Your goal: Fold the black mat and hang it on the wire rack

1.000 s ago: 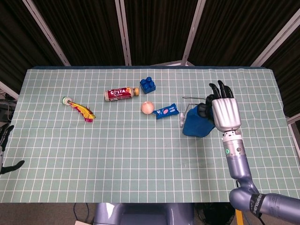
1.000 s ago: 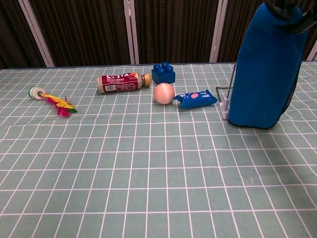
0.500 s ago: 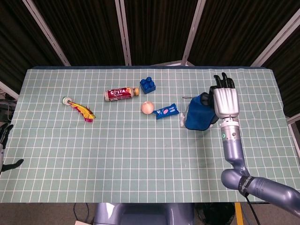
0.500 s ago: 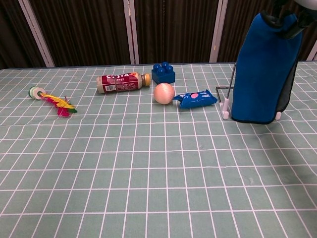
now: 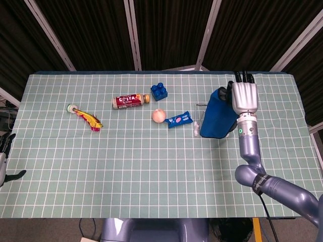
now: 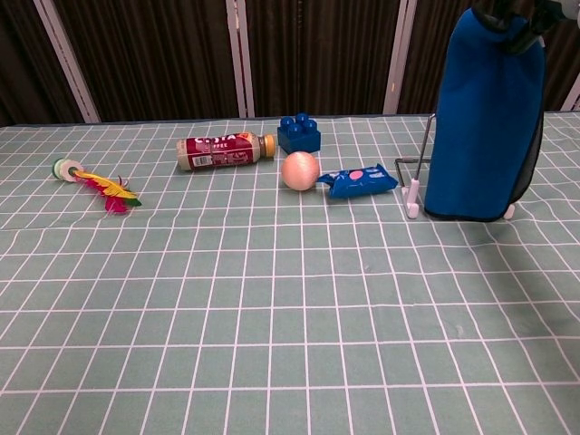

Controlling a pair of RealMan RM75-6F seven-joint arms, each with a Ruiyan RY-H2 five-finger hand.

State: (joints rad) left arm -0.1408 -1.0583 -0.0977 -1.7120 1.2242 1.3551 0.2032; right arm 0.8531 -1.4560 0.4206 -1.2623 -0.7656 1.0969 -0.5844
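On the right side of the table [image 5: 126,166], the right hand [image 5: 244,97] is above the wire rack [image 6: 414,181], its back to the head camera, so the fingers are mostly hidden; dark fingertips [image 6: 513,18] pinch the top of the mat [image 6: 485,118] at the chest view's upper edge. Mat looks blue on its outer face, with a black edge down the right; it hangs upright over the rack, lower hem near the tablecloth. Only the rack's left upright, a short loop and white feet show, the rest is covered by the mat. Left hand [image 5: 6,159] is cut off at the head view's left edge, off the table, holding nothing, fingers spread. Left of the rack: blue packet [image 6: 361,180], peach ball [image 6: 300,169], blue block [image 6: 299,134], bottle lying down [image 6: 225,149], feather toy [image 6: 95,184] well apart at far left. Bottle label reads COSTA.
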